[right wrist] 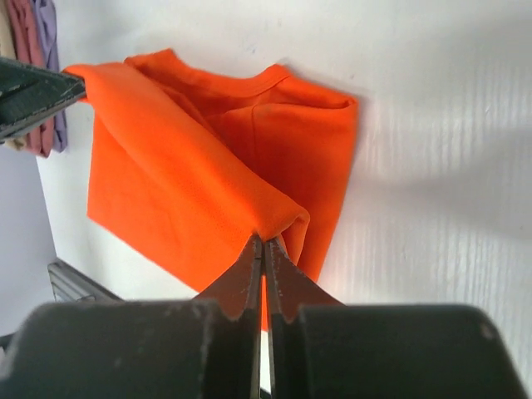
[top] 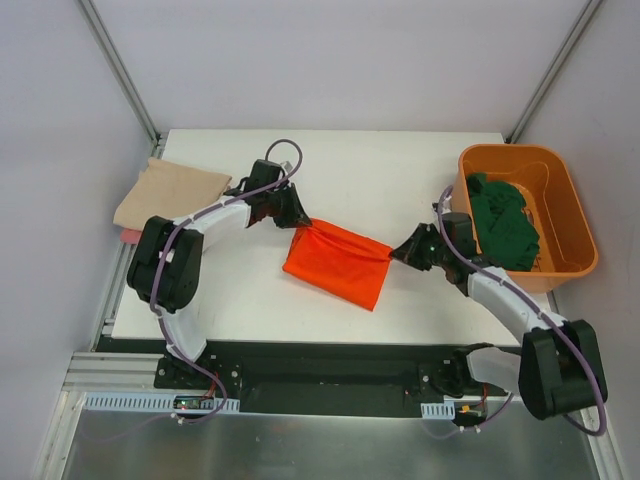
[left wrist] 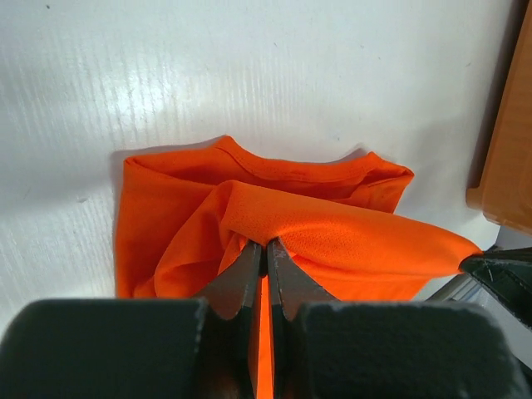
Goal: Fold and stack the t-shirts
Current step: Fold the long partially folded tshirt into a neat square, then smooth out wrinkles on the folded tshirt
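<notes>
Pinching opposite ends of one raised edge, the left hand (top: 303,222) and the right hand (top: 397,255) hold the orange t-shirt (top: 335,265) taut between them. Both wrist views show each hand's fingers pressed together on a small tuck of cloth. The lifted layer spans from hand to hand above the rest of the shirt, which lies on the white counter (top: 400,170), its collar turned away from the left wrist camera. Held this way, the edge looks ready to be carried across as a fold, the tension serving to make a straight crease.

The shirt sits mid-counter, well apart from every edge. At the far left corner a folded beige t-shirt (top: 172,190) lies over a pink t-shirt (top: 128,234) that pokes out at the counter's left rim; this is probably the stack. On the right, the orange bin (top: 505,150) holds dark green t-shirts (top: 505,225), near the right arm. Bare counter shows both beyond and nearer than the shirt, so a fold in either direction has room.
</notes>
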### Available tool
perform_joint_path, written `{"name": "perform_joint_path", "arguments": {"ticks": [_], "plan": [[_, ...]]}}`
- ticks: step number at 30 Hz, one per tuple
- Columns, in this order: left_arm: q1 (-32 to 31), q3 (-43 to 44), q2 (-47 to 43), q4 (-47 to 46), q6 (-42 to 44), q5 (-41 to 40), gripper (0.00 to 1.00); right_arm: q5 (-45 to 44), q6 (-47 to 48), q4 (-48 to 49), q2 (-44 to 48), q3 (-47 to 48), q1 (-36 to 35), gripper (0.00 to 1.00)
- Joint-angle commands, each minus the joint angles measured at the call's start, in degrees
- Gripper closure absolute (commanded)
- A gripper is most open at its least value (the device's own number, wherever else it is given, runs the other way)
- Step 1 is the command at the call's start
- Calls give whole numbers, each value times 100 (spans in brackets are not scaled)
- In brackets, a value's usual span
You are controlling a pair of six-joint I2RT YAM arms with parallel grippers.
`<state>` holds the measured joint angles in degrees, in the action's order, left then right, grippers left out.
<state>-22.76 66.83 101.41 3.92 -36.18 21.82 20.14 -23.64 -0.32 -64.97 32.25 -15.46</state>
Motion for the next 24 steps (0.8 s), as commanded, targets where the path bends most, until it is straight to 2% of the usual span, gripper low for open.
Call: {"name": "perform_joint_path", "arguments": {"ticks": [1,6,10,11,12,13,14,16,18,21,24], "plan": [[158,375,151,-111,147,-73,100,-160,184,489,-612,544,166,100],[246,577,520,-111,164,15,100,77,149,822,-1420,923,210,99],[308,647,687,-120,164,-64,96,78,280,1007,-1983,1239,228,98],[334,673,714,-111,182,-125,90,17,359,1042,-2141,1344,228,96],[351,717,740,-102,191,-143,81,-19,412,1025,-2299,1493,245,93],[369,761,758,-94,208,-152,79,-45,474,1034,-2449,1617,263,92],[395,805,758,-94,217,-152,73,-63,492,1008,-2589,1766,263,89],[431,884,671,12,243,-100,66,-37,439,728,-2705,2021,289,79],[431,885,390,29,278,-134,53,-45,386,516,-2601,2145,272,61],[422,780,-58,30,331,-82,1,-10,404,419,-2223,2075,254,31],[396,525,-463,30,279,102,1,-124,518,129,-1784,1935,193,12]]}}
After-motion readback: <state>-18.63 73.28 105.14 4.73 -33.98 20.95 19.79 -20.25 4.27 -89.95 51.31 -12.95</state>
